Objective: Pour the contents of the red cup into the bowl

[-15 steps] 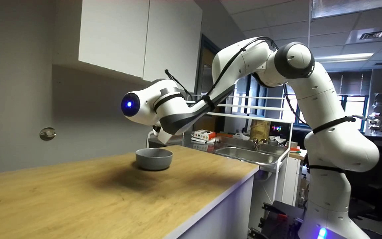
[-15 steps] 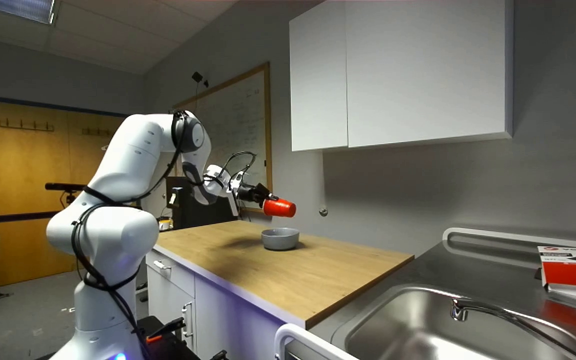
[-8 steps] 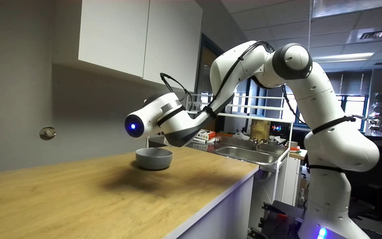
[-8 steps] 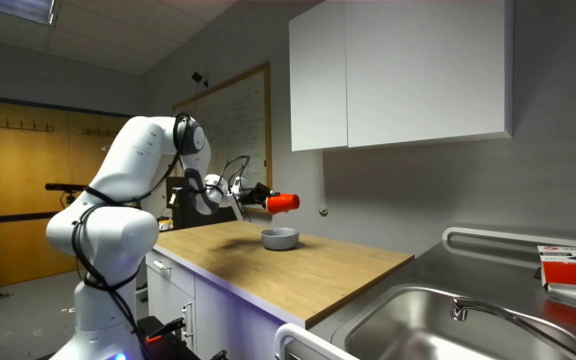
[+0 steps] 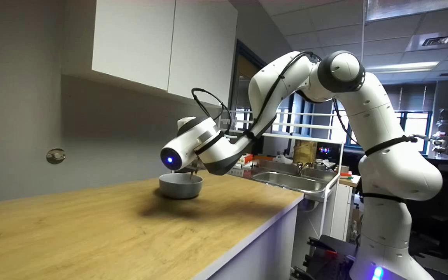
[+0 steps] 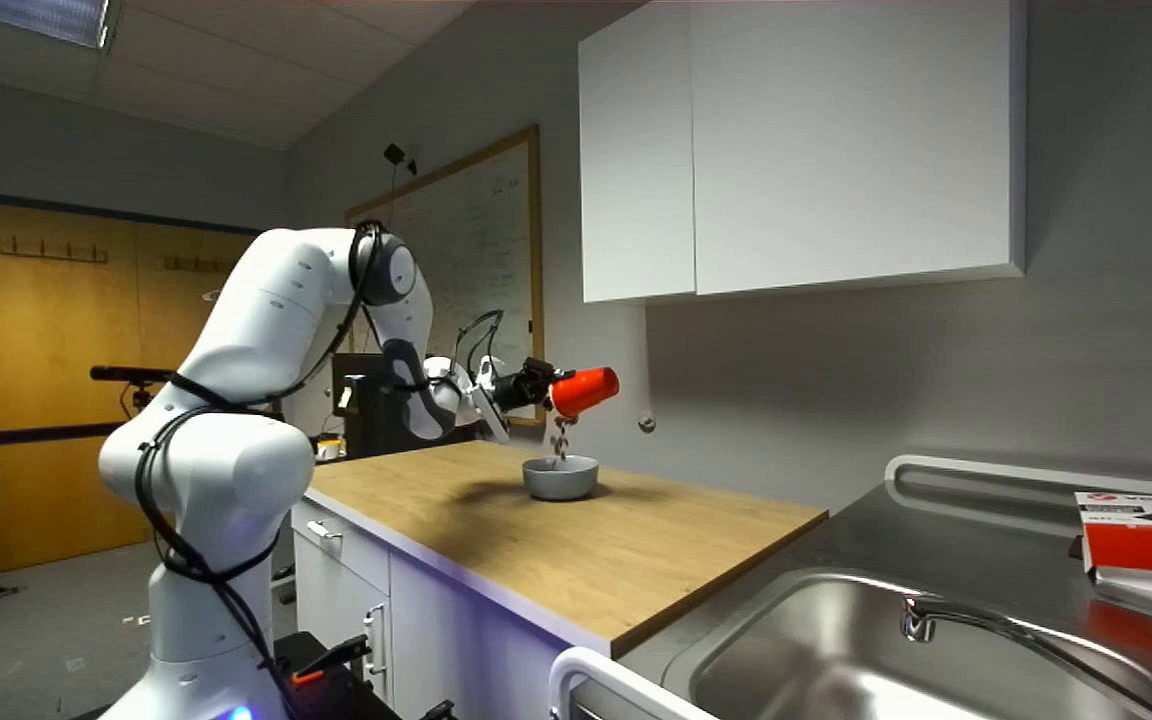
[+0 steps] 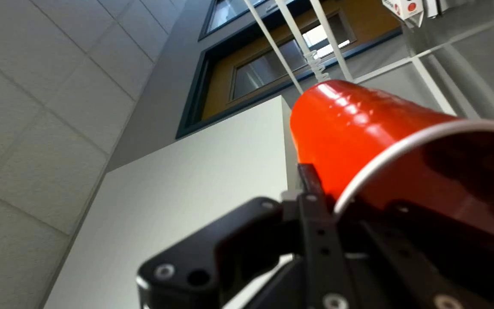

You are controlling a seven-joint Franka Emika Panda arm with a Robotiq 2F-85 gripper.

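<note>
My gripper (image 6: 558,378) is shut on the red cup (image 6: 586,390) by its wall near the rim. The cup is tipped with its mouth low, above the grey bowl (image 6: 561,480). Brown pieces (image 6: 561,438) fall from the mouth into the bowl. In the wrist view the cup (image 7: 350,128) shows its white rim and brown pieces inside; one black finger of the gripper (image 7: 341,201) lies along its outside. In an exterior view the bowl (image 5: 180,188) stands upright on the wooden counter; the arm hides the cup there. The bowl's inside is only partly visible.
The wooden counter (image 6: 636,540) runs along the grey wall. A white wall cabinet (image 6: 816,150) hangs above it. A metal sink (image 6: 836,640) with a tap and a red-and-white box (image 6: 1146,530) are beside the counter. A white rack (image 5: 298,136) stands before the sink.
The cup has tilted from mouth slightly up, through about level, to mouth down, and shifted slightly toward the wall. Brown pieces now stream into the bowl. The bowl has not moved.
</note>
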